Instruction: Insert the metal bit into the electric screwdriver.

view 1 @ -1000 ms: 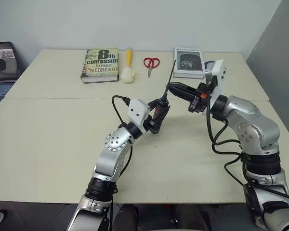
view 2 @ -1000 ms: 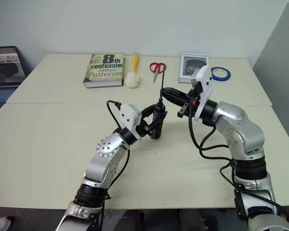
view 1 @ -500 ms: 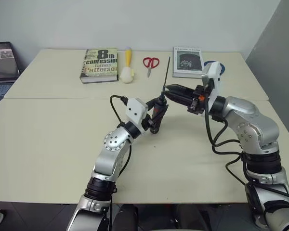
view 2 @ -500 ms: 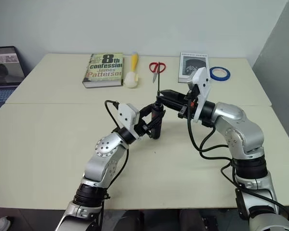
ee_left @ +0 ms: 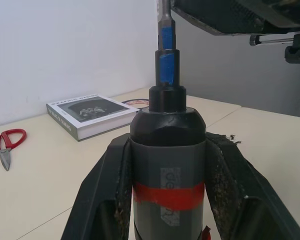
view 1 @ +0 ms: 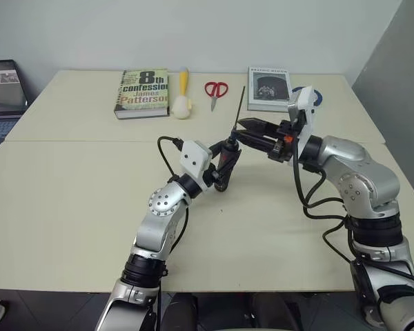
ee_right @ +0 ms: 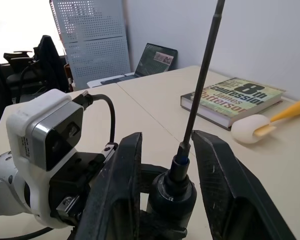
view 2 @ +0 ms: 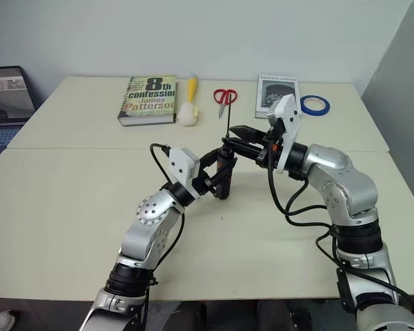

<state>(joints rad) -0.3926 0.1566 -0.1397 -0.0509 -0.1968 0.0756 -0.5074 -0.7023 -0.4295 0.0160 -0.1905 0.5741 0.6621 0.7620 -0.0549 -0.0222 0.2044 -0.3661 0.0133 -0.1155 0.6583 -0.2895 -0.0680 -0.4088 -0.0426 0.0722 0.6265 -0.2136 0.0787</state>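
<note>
The electric screwdriver (view 1: 225, 158), black with a red band, is held tilted above the middle of the table, with my left gripper (view 1: 221, 170) shut around its body. The metal bit (view 1: 239, 110) stands up out of the screwdriver's tip (ee_left: 165, 102); the bit's lower end carries blue marks. My right gripper (view 1: 241, 130) comes in from the right at the level of the bit's base. Its fingers (ee_right: 119, 190) stand apart on either side of the bit (ee_right: 202, 75) and do not touch it.
Along the table's far edge lie a paperback book (view 1: 143, 92), a yellow-handled white brush (view 1: 183, 97), red scissors (view 1: 216, 91), a grey book (view 1: 270, 88) and a blue tape ring (view 2: 314, 105). A laptop (view 1: 3, 86) sits off the table's left end.
My right gripper's fingers have spread apart off the bit. The bit stays standing in the screwdriver. Neither arm has shifted noticeably.
</note>
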